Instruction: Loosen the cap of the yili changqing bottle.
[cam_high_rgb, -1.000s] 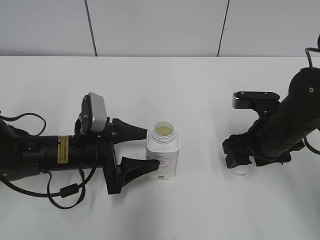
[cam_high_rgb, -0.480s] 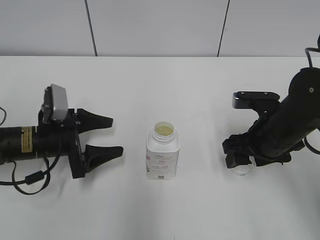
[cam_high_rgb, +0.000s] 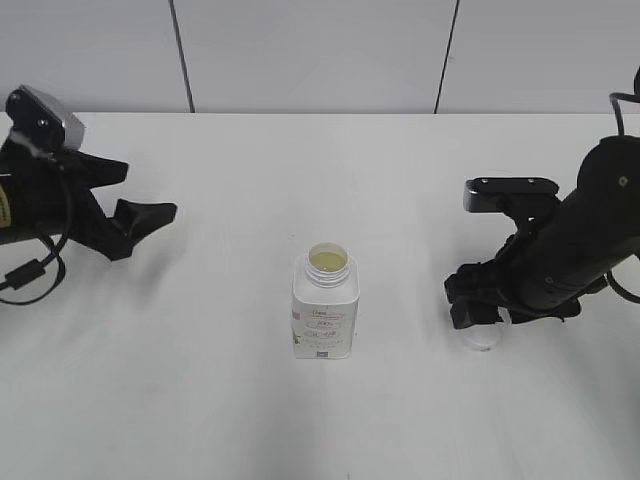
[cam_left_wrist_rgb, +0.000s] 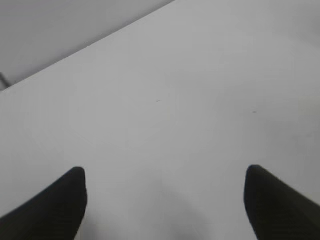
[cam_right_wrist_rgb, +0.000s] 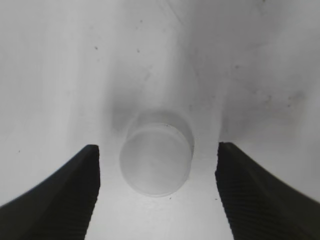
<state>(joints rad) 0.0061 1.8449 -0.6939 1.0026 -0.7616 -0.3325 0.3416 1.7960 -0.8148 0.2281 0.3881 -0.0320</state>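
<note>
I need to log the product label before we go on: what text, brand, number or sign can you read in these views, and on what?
Nothing can be quoted.
Yili changqing bottle: grey print and pinkish marks on the front label, too small and blurred to read.
Cap: plain, no text shows.
Left pincer and right pincer: no markings show.

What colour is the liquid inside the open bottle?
Pale yellowish-green, seen through the bottle mouth; shows best in the exterior view.

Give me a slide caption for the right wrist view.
Open right claw straddling the white cap, which lies on the table.
</note>
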